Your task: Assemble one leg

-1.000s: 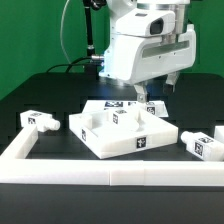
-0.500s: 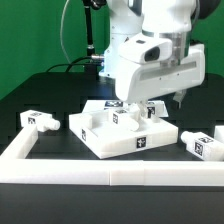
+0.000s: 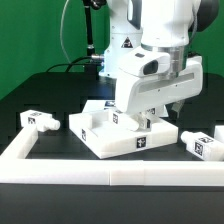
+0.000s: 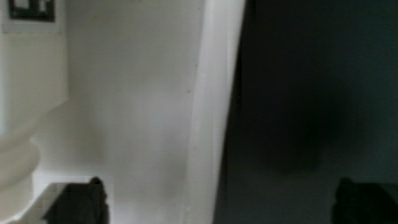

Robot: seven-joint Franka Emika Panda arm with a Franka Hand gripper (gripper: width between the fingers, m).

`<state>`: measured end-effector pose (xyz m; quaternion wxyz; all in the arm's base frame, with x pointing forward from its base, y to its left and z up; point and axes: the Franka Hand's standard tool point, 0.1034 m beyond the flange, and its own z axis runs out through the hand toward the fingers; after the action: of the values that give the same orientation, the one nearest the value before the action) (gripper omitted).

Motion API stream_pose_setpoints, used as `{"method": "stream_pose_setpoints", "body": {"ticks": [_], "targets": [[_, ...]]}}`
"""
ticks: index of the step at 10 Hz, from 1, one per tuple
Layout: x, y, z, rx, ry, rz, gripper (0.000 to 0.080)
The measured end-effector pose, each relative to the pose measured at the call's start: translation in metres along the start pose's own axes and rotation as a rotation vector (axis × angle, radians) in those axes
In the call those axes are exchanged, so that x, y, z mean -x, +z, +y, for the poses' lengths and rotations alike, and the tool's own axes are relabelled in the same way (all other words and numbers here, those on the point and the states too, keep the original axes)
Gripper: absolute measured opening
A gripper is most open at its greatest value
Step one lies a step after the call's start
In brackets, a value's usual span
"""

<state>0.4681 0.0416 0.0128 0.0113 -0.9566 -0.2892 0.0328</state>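
Across the upper frame you have a plain green backdrop [image 3: 30, 40], evenly lit. Below it your black tabletop [image 3: 45, 100] fills the middle, and a white rail [image 3: 110, 175] borders its lower edge.

No legible words, brands or numbers.

Square black-and-white fiducial tags:
- two on the leg [image 3: 40, 121], exterior view's left
- two on the second leg [image 3: 205, 143], at its right
- several on the white panel [image 3: 110, 140]

Small triangular mark on the arm housing [image 3: 127, 46], too small to read.

Wrist view: dark tag patch [image 4: 31, 10], blurred.
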Motion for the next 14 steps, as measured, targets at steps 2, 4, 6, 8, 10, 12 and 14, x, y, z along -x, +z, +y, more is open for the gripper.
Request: {"method": "stream_pose_setpoints", "body": {"ticks": [2, 4, 6, 8, 10, 12, 14], "targets": [[0.000, 0.000, 0.000, 0.000, 0.000, 0.000, 0.0390], [-0.001, -0.001, 0.000, 0.002, -0.006, 0.002, 0.0188], [0.000, -0.004, 0.004, 0.006, -0.063, 0.005, 0.0055], [0.003, -0.005, 0.011, 0.009, -0.148, 0.004, 0.0055], [0.008, -0.008, 0.030, 0.012, -0.322, 0.009, 0.0055], [0.005, -0.014, 0.048, 0.031, -0.520, 0.032, 0.0055], [0.006, -0.012, 0.047, 0.026, -0.507, 0.029, 0.0055]]}}
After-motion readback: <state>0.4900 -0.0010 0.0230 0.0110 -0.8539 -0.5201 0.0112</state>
